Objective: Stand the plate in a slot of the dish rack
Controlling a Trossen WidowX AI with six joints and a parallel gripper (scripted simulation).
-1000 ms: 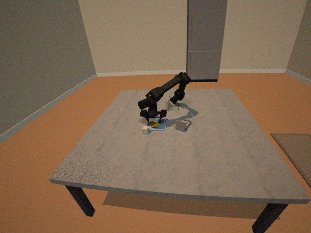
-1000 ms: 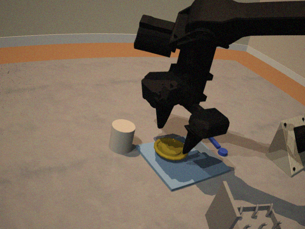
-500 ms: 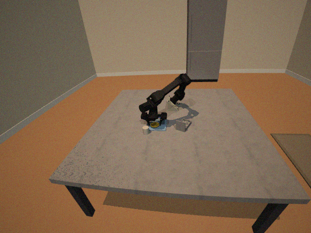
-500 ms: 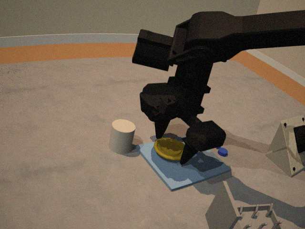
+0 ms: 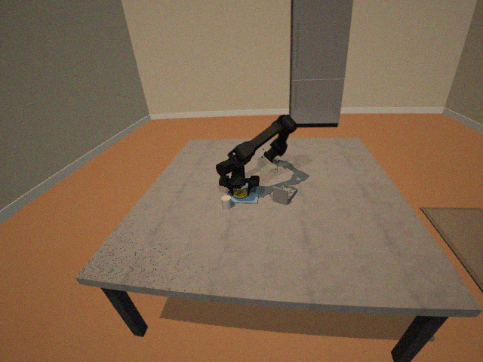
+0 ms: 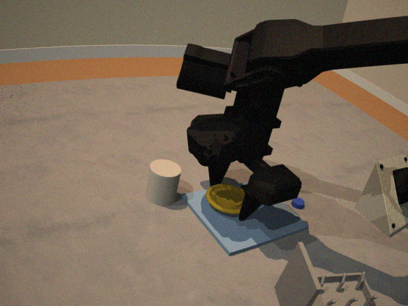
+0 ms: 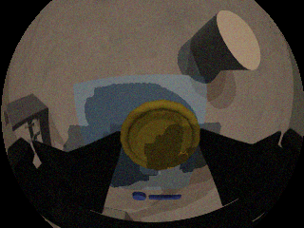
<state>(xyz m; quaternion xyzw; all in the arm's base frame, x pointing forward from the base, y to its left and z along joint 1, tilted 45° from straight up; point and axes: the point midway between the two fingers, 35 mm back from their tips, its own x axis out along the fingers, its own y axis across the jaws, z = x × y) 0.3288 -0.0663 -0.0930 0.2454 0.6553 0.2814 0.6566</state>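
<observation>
The yellow plate (image 5: pixel 240 193) (image 6: pixel 224 197) (image 7: pixel 157 133) lies flat on the blue board (image 5: pixel 252 200) (image 6: pixel 238 245) (image 7: pixel 83 95). My gripper (image 5: pixel 241 194) (image 6: pixel 228 201) (image 7: pixel 160 135) points down over the board, with one finger on each side of the plate. The fingers are wide open, and their tips are low, close against the plate's rim. Whether they touch it is hard to tell. The grey dish rack (image 5: pixel 281 194) (image 6: pixel 294 286) (image 7: pixel 28 110) stands apart from the board, with pegs along its rails. No plate shows in it.
A pale cylinder (image 5: pixel 226 202) (image 6: pixel 162 185) (image 7: pixel 239 40) stands by the board's corner, near the plate. A blue utensil (image 6: pixel 298 203) (image 7: pixel 164 197) lies beside the board on the arm's base side. The arm's pale base mount (image 6: pixel 373 204) stands farther back.
</observation>
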